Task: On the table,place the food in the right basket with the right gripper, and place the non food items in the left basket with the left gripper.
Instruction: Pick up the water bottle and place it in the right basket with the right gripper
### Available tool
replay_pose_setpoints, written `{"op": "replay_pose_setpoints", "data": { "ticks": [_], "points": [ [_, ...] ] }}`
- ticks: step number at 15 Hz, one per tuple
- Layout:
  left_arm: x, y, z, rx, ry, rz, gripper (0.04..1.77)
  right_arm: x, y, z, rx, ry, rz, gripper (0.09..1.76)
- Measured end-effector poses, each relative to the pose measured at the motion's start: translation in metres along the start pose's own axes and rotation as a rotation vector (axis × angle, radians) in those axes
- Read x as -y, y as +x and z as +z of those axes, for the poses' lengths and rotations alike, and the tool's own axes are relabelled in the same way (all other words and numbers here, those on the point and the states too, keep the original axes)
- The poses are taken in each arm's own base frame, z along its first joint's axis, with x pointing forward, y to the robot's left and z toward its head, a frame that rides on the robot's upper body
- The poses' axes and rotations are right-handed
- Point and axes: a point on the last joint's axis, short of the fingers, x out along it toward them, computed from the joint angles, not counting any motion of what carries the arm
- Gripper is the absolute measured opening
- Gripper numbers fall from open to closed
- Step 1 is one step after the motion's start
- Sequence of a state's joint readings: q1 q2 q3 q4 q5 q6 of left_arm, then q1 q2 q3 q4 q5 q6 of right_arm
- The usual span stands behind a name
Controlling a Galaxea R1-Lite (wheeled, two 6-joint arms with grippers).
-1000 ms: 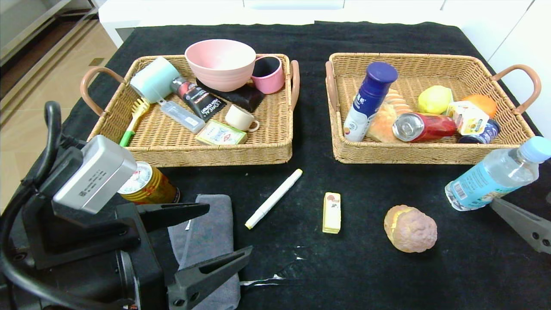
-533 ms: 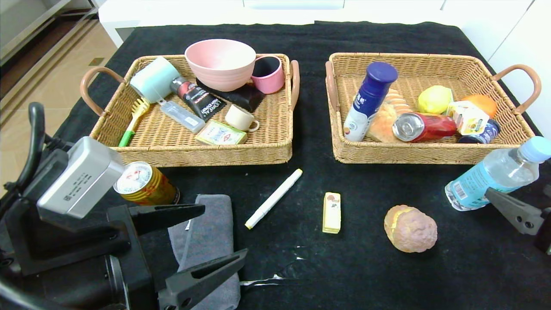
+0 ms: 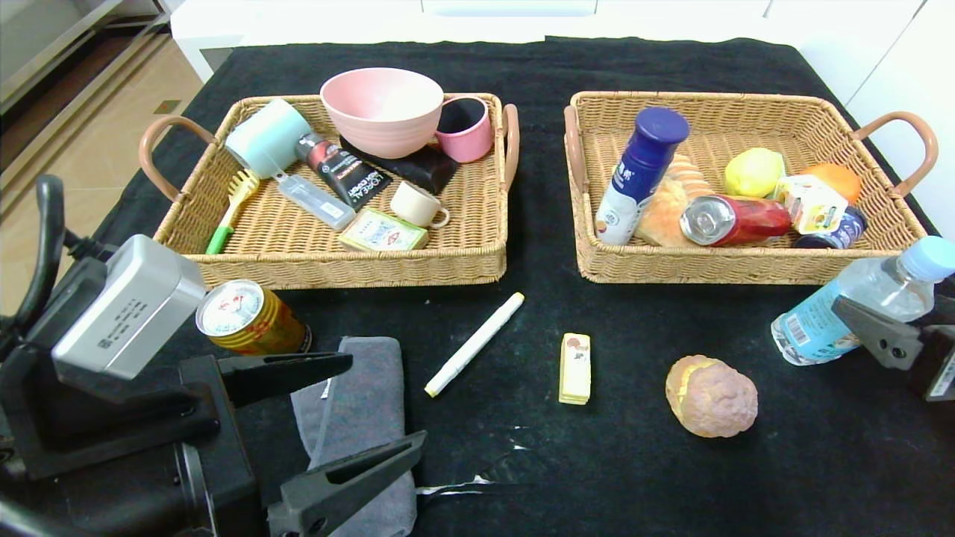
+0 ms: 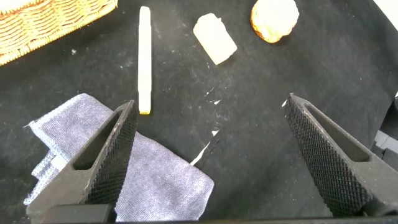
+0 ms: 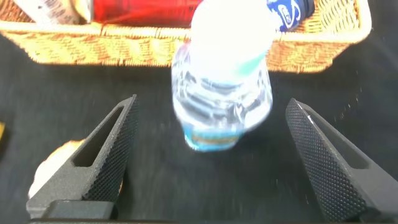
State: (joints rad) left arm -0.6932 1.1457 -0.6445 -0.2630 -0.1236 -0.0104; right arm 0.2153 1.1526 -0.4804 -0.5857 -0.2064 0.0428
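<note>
right gripper (image 5: 208,155): i have it low at the table's right edge, jaws wide apart and holding nothing, lined up on the water bottle (image 3: 858,302), which i judge my first food pick.
water bottle: stands upright just in front of the right basket (image 3: 746,272), cap up.
left gripper (image 3: 351,410): jaws spread and empty, hovering over the grey towel (image 3: 358,418), well in front of the left basket (image 3: 336,272); a fair start for the non-food side.
marker (image 3: 475,344): in front of the gap between the baskets, beside the towel.
drink can (image 3: 250,321): just in front of the left basket's near wall, so a long reach for my right arm.
yellow pack (image 3: 575,368) and bun (image 3: 711,395): in front of the right basket.
table (image 3: 671,477): black cloth.
count, loose food: four — can, bottle, bun, pack.
count, loose non-food: two — towel, marker.
count, baskets: two, both partly filled.
</note>
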Motion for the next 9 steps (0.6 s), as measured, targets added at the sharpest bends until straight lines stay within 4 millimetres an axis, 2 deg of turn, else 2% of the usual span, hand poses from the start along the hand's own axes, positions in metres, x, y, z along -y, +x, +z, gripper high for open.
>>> {"op": "replay_pose_setpoints", "data": {
  "ticks": [4,9],
  "points": [
    [0.0,-0.001,0.0,0.001,0.001,-0.001,1.72,0.004,0.014,-0.003,0.003,0.004,-0.034,1.71],
    [0.0,-0.001,-0.001,0.001,0.0,-0.001,1.72,0.006,0.022,-0.002,0.031,0.012,-0.005,1.71]
  ]
}}
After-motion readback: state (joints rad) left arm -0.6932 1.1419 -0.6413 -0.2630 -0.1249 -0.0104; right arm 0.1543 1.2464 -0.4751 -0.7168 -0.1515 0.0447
